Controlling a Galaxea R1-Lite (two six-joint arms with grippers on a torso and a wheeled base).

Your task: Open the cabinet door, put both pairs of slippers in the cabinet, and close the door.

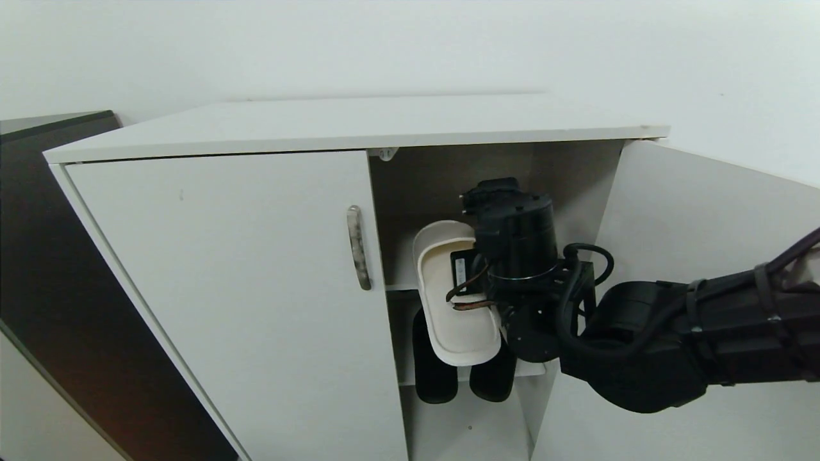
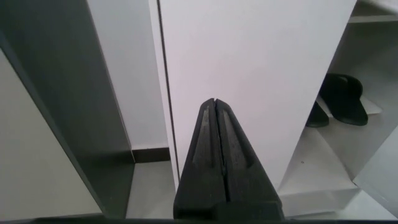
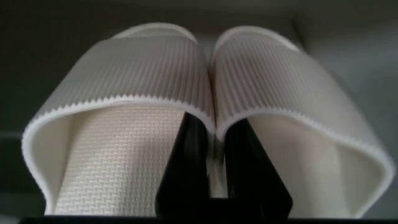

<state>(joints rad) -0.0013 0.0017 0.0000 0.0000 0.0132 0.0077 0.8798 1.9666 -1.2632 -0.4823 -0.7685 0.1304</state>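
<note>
The white cabinet [image 1: 359,125] has its right door [image 1: 679,256] swung open and its left door [image 1: 224,288] closed. A pair of black slippers [image 1: 435,378] lies on the lower shelf [image 1: 532,369], heels hanging over its edge. My right gripper [image 3: 216,124] is shut on the pair of white slippers [image 3: 143,81], pinching their inner sides together. In the head view the white slippers [image 1: 448,301] hang tilted in the cabinet opening at the level of the upper shelf. My left gripper [image 2: 214,104] is shut and holds nothing, low in front of the closed left door [image 2: 249,62].
The left door's metal handle [image 1: 359,246] is beside the opening. A dark piece of furniture [image 1: 57,288] stands to the left of the cabinet. The black slippers [image 2: 342,99] show past the door's edge in the left wrist view.
</note>
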